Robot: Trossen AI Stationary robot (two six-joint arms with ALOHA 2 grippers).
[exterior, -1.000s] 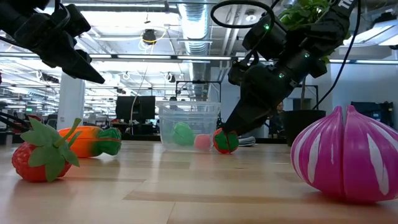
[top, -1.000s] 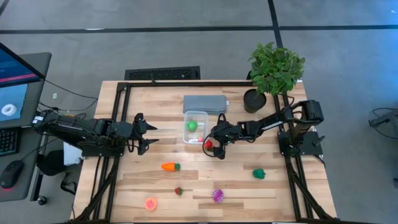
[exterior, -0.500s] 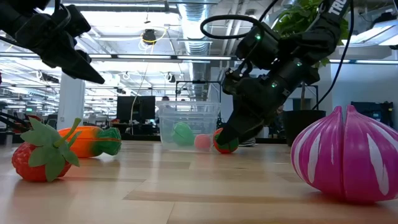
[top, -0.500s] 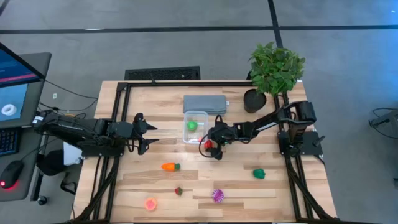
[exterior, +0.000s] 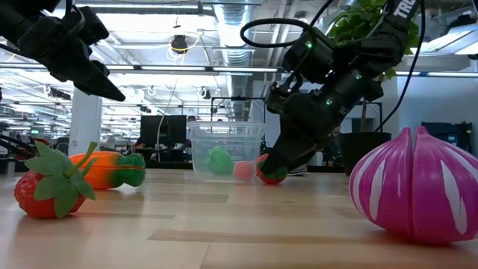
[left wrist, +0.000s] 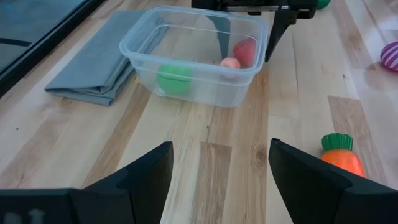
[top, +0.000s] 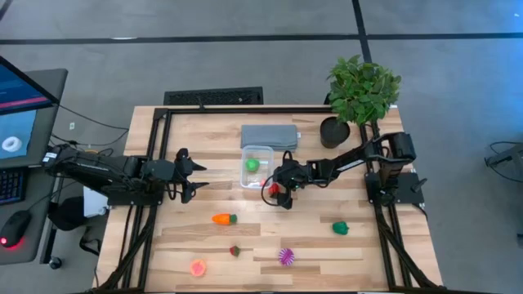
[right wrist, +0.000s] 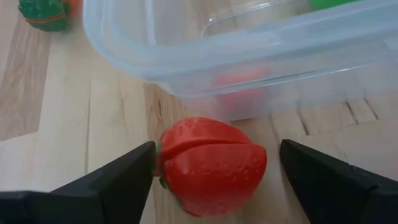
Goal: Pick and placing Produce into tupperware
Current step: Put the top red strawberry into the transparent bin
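Observation:
The clear tub stands mid-table with a green fruit and a small pink piece inside. A red fruit lies on the table just outside the tub's right wall. My right gripper is open and low over this fruit, one finger on each side. My left gripper is open and hovers left of the tub. On the near half of the table lie a carrot, a strawberry, a pink-orange fruit, a purple ball and a green vegetable. My right gripper straddles the red fruit, slanting down from the table's right. One fingertip sits right at the fruit's side, and I cannot tell whether it touches. A gap shows between the other finger and the fruit, which rests on the table.
A folded grey pad lies just beyond the tub. A potted plant stands at the far right corner. Black frame rails run along the table's left and right sides. Bare wood lies between the tub and the carrot.
My right gripper has moved a little toward the tub and sunk lower, so its fingers now stand around the red fruit. The fruit has stayed on the table. For the last half second nothing has moved.

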